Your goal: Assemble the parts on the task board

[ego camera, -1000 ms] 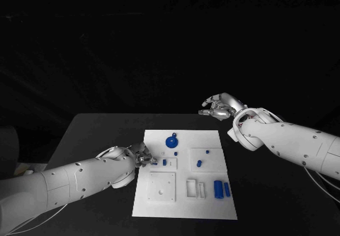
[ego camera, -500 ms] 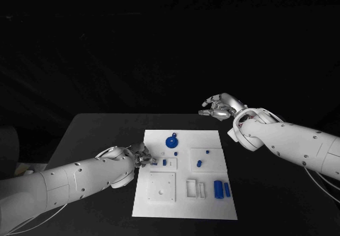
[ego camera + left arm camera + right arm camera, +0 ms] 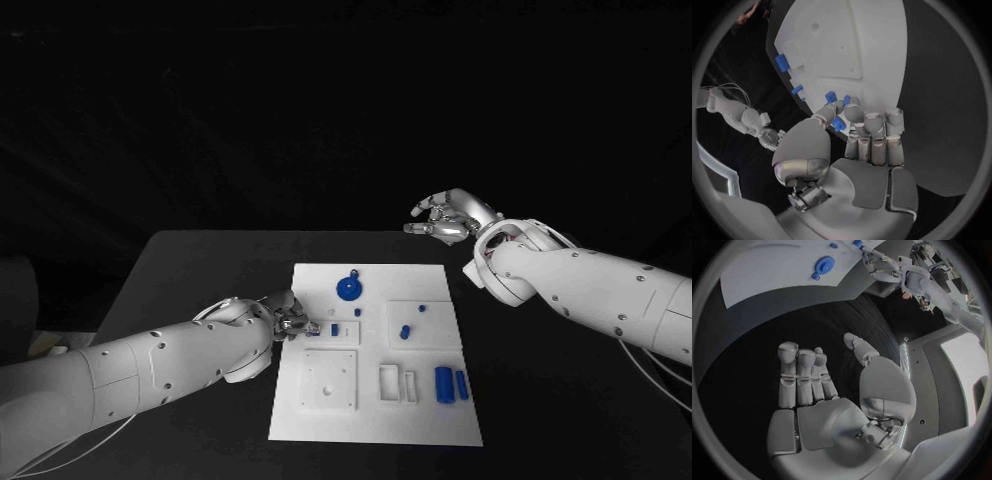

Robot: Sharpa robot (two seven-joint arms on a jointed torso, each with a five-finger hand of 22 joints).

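Note:
The white task board [image 3: 378, 400] lies mid-table. My left hand [image 3: 286, 320] is at its left edge and pinches a small blue part [image 3: 837, 123] between thumb and fingers, just above the board [image 3: 848, 45]. A round blue disc [image 3: 349, 289] stands near the board's far end, and it also appears in the right wrist view [image 3: 823, 263]. Small blue pieces [image 3: 405, 331] lie mid-board and two blue blocks [image 3: 451, 384] sit at the near right. My right hand [image 3: 450, 218] hangs raised beyond the board's far right corner, fingers apart, holding nothing [image 3: 826, 390].
White raised frames [image 3: 330, 380] and a slot block [image 3: 392, 383] occupy the board's near half. Black table [image 3: 202, 270] surrounds the board on all sides. My right forearm [image 3: 577, 285] crosses above the table's right side.

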